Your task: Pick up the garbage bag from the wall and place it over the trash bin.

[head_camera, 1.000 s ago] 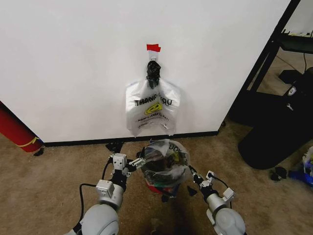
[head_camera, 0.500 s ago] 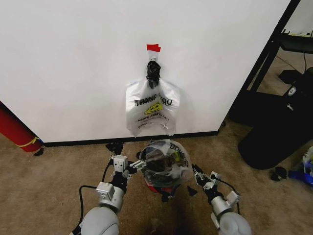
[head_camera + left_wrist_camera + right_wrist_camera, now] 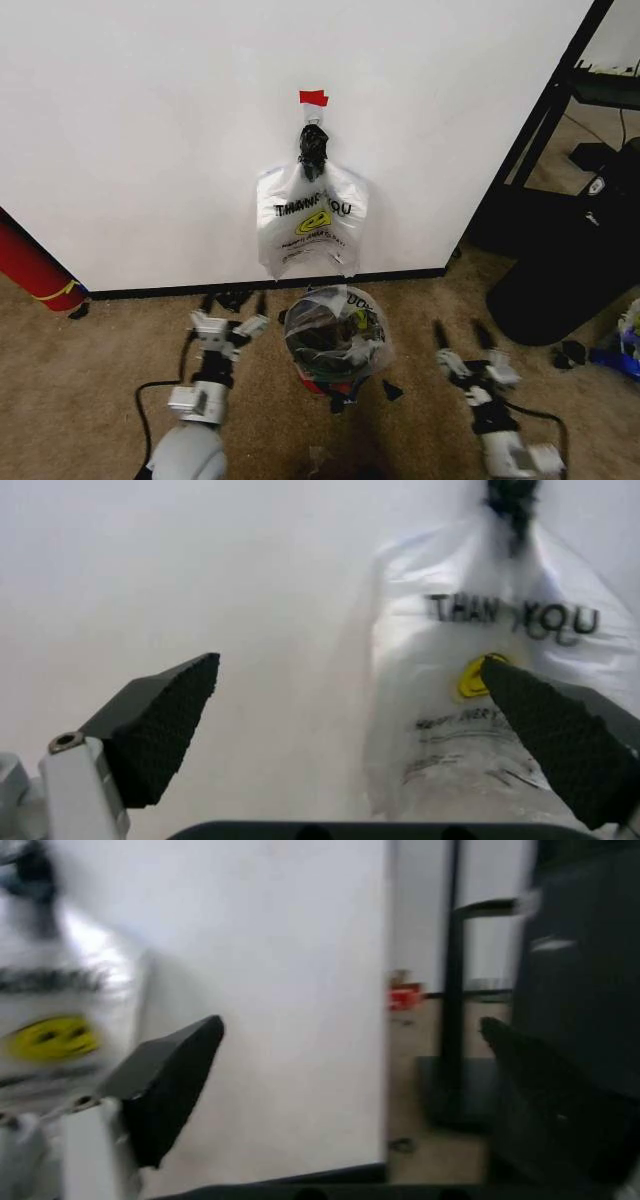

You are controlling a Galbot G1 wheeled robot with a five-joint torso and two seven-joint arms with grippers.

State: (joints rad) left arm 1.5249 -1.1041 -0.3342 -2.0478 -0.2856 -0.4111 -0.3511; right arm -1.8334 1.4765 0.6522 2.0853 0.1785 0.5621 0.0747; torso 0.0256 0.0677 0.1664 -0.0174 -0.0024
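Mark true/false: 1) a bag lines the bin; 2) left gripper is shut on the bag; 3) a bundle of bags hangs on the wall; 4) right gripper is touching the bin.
1) True: the bag sits over the bin.
2) False: the left gripper is open, empty, left of the bin.
3) True: the bundle hangs on the wall under red tape.
4) False: the right gripper is open, apart to the bin's right.

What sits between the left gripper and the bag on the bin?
Nothing visible. The left gripper, fingers open, is low beside the bin, bare carpet between them. The bag already drapes the bin's rim. The right gripper, open, is off to the other side.
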